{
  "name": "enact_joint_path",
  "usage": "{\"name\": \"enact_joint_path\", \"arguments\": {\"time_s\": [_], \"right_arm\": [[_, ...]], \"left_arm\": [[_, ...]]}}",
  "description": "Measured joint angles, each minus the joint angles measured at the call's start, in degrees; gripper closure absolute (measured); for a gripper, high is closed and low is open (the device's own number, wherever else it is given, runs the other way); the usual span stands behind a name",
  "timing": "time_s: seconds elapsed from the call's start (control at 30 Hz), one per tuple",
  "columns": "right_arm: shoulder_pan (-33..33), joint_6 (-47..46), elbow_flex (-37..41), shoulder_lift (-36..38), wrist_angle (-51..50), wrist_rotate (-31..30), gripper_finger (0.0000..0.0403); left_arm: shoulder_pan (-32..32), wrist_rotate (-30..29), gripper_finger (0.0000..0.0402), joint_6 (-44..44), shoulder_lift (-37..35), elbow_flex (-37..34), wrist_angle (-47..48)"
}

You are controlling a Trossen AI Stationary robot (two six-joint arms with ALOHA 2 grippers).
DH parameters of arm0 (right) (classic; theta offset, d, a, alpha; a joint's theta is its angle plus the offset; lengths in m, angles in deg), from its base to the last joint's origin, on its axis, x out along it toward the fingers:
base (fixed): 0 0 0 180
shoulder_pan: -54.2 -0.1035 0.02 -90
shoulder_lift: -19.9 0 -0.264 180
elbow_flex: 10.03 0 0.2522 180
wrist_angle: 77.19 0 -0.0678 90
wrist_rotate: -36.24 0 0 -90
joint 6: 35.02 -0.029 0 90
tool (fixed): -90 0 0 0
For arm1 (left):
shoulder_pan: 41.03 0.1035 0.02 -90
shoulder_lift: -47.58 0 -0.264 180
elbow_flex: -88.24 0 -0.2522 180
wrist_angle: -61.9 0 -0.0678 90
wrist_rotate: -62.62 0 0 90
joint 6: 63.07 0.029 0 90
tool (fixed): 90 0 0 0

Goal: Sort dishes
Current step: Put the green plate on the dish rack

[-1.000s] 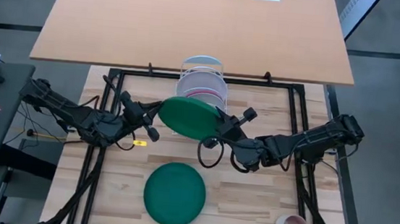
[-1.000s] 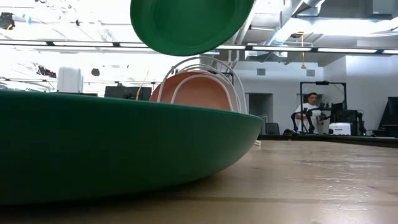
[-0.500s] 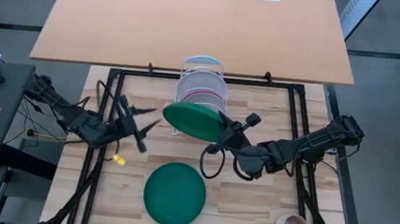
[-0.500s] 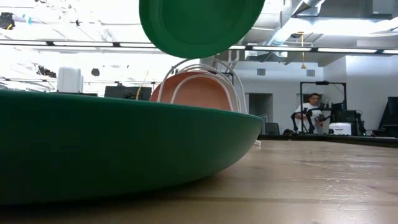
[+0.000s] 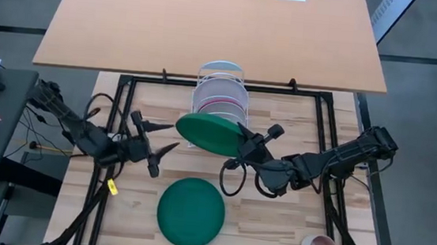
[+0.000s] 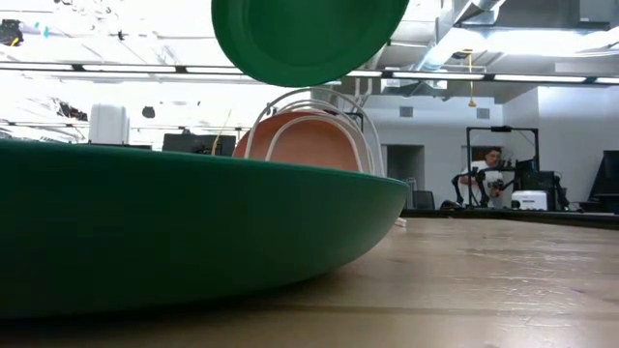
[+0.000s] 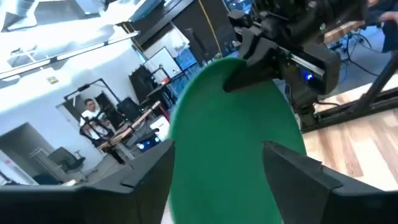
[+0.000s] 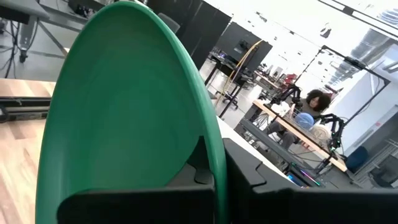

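Left pincer lets go and backs off, now wide, left of rack. Right pincer grips raised green plate before rack. Second green plate lies on worktop.

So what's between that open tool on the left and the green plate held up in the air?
Nothing. In the high view, only bare wooden table separates the open left tool from the raised green plate, which the right tool grips.

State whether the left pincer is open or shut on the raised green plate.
Open. The left pincer has its fingers spread, clear of the raised green plate, which the right pincer clamps.
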Motion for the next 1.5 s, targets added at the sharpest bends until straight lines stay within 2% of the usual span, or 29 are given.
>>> {"name": "enact_joint_path", "arguments": {"time_s": [0.27, 0.53, 0.97, 1.2, 1.37, 1.5], "right_arm": [[-0.2, 0.0, 0.0, 0.0, 0.2, 1.1, 0.0391], [-0.4, 1.4, 0.0, 0.0, 0.2, 1.4, 0.0391], [-0.3, 1.1, 0.0, 0.0, 0.2, 3.5, 0.0391], [-0.3, 1.3, 0.0, 0.0, 0.3, 3.6, 0.0391], [-0.5, 3.9, 0.0, 0.0, 0.1, 3.9, 0.0356], [-1.9, 4.8, 0.0, 0.1, 0.5, 1.7, 0.0326]], "left_arm": [[4.9, -5.8, 0.0139, 4.3, 4.9, 0.0, -4.8], [9.0, -6.2, 0.0159, 3.3, 6.3, 0.0, -7.8], [9.3, -5.8, 0.0291, 2.7, 6.3, 0.0, -5.1], [9.3, -6.4, 0.0388, 2.7, 6.3, 0.0, -5.4], [9.3, -7.2, 0.0394, 3.3, 6.3, 0.0, -5.8], [9.2, -11.8, 0.0397, 5.9, 5.9, 0.0, -5.5]]}}
